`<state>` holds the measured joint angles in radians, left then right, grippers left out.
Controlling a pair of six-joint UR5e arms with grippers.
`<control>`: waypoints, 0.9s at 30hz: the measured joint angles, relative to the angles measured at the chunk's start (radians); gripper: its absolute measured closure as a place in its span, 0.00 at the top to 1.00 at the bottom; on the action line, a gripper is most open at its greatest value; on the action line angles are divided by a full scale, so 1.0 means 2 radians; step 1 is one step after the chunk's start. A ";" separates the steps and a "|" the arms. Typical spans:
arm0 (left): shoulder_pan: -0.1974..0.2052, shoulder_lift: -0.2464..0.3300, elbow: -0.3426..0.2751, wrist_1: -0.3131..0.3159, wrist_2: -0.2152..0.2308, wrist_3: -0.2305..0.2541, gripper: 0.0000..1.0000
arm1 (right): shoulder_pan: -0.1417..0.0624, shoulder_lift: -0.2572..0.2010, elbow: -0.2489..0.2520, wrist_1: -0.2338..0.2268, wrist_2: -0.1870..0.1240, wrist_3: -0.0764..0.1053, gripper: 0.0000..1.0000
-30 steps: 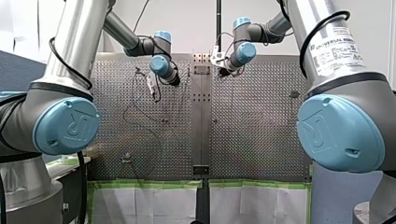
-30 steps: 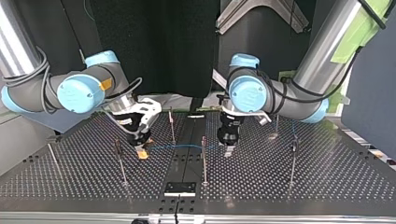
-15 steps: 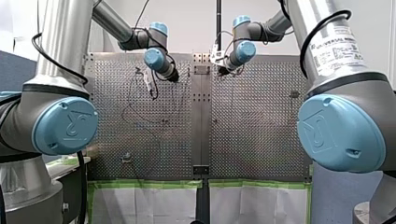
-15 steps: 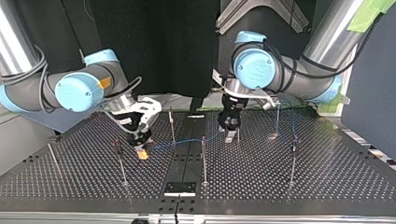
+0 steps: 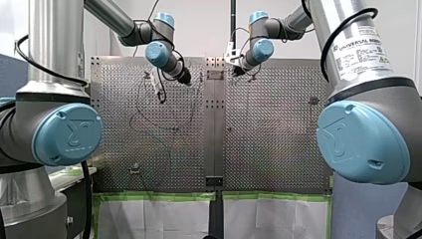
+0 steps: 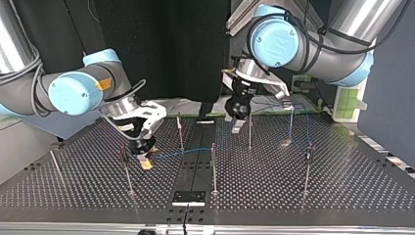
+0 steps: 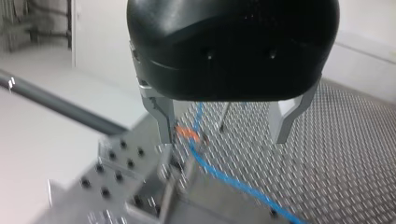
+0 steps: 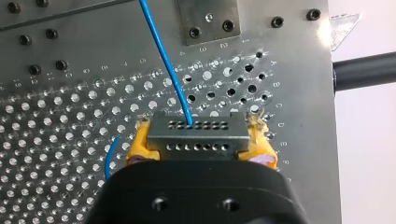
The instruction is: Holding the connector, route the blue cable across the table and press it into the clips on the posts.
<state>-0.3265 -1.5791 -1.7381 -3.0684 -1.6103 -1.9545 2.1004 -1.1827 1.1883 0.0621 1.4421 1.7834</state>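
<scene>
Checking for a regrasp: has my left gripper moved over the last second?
Yes. In the top view my left gripper has risen, from below the top of the centre post to above it.

**Brushed metal, matt connector, rubbery pads**

The perforated table (image 8: 70, 116) is showing as bare brushed metal, catching soft glints around its holes. The connector (image 8: 196, 135) is looking like matt grey metal. Flanking the connector, the right gripper's (image 8: 198, 147) yellow pads (image 8: 137, 144) are looking rubbery and rough-edged. The blue cable (image 8: 163, 56) leaving the connector is shining like smooth plastic. The left gripper (image 7: 224, 137) is showing a glossy black shell and satin metal fingers (image 7: 161, 114).
</scene>
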 joint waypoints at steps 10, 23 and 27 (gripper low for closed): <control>-0.029 0.042 0.007 0.028 0.000 0.026 1.00 | -0.003 0.000 0.000 0.001 0.000 0.001 0.00; -0.089 -0.004 0.065 0.019 -0.058 0.062 1.00 | -0.005 0.000 0.000 0.005 0.003 0.003 0.00; -0.107 -0.021 0.083 0.016 -0.075 0.065 1.00 | -0.006 0.000 0.000 0.005 0.003 0.003 0.00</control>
<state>-0.5400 -1.6213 -1.5729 -3.0357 -1.7607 -1.8238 2.0880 -1.1827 1.1888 0.0716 1.4481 1.7888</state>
